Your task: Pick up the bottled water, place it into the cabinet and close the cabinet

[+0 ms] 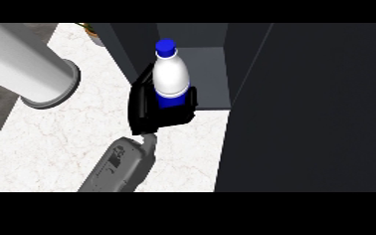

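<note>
The left hand (pixel 150 110), fingers wrapped round the upright bottle (pixel 171 77), holds it at the open cabinet (pixel 209 74) mouth, the shelf lying just ahead and right.

— Evenly lit, bright on the white counter (pixel 51 144) at left; no glare there.
— Dim at right, though: dark cabinet door (pixel 301 109) nearly featureless.
— Soft highlight on the bottle (pixel 170 74), upper centre. Hardly any cast shadows. No edge distortion.

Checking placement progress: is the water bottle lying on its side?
No, the water bottle stands upright in the robot hand, blue cap on top, at the open cabinet.
</note>
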Controlling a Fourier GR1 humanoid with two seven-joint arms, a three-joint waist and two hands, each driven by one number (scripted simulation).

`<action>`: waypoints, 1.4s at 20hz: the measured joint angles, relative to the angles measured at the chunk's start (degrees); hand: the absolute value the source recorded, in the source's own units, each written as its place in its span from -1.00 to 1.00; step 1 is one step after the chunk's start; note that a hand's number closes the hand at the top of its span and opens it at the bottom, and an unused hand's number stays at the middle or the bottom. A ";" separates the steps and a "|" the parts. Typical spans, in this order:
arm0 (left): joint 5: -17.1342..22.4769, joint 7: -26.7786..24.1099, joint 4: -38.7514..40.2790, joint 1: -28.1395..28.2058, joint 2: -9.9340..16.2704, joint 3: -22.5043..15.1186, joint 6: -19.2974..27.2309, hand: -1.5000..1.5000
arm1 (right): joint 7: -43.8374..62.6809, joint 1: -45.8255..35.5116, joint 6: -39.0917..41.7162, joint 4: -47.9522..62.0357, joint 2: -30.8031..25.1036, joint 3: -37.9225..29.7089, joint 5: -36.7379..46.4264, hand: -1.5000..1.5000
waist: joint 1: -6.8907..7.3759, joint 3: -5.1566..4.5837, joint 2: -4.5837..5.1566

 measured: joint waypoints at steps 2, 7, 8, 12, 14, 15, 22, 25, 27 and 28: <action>-0.86 1.22 1.44 -2.34 0.10 0.89 0.68 1.00 | -0.19 -0.01 -0.21 0.16 0.39 0.00 -0.04 -1.00 | 0.08 0.00 -0.01; -1.98 2.38 8.83 -8.95 0.27 3.94 1.18 1.00 | -0.34 0.53 -0.68 -0.11 -0.18 0.55 -0.01 -1.00 | -0.15 -0.01 0.01; -2.38 3.34 9.91 -10.54 0.40 4.41 1.36 1.00 | -0.18 0.62 -0.91 -0.24 -0.31 0.84 0.06 -1.00 | -0.19 -0.01 -0.01; -3.33 3.18 18.35 -16.05 0.24 6.68 1.26 1.00 | -1.50 0.96 -0.60 -0.25 -1.26 -0.14 -0.46 -1.00 | -0.54 -0.01 0.11; -3.28 1.70 22.31 -18.47 0.13 7.63 1.81 1.00 | -2.20 1.44 -0.34 -0.37 -1.77 -0.73 -0.84 -1.00 | -0.70 0.00 0.12; -3.35 1.05 24.28 -19.61 0.08 8.44 1.50 1.00 | -2.20 1.41 -0.54 -0.27 -1.48 -0.48 -0.89 -1.00 | -0.67 -0.01 0.10; -3.64 -2.75 36.47 -26.57 0.15 11.23 2.44 1.00 | -1.84 0.02 -0.27 0.17 -0.91 -0.80 -1.41 -1.00 | -0.91 0.00 0.15; -5.17 -2.98 41.39 -29.02 0.40 11.49 3.96 1.00 | -1.41 -0.27 -0.36 0.10 -0.79 -0.35 -1.54 -1.00 | -0.95 -0.01 0.14; -6.06 -3.22 45.37 -30.52 0.41 12.16 4.86 1.00 | -1.70 -0.07 -0.71 0.18 -0.61 0.25 -1.51 -1.00 | -1.13 -0.02 0.25; -6.09 -3.38 46.76 -30.75 0.31 11.76 5.56 1.00 | -1.55 -0.22 -0.82 0.18 -0.55 0.35 -1.49 -1.00 | -1.22 -0.02 0.28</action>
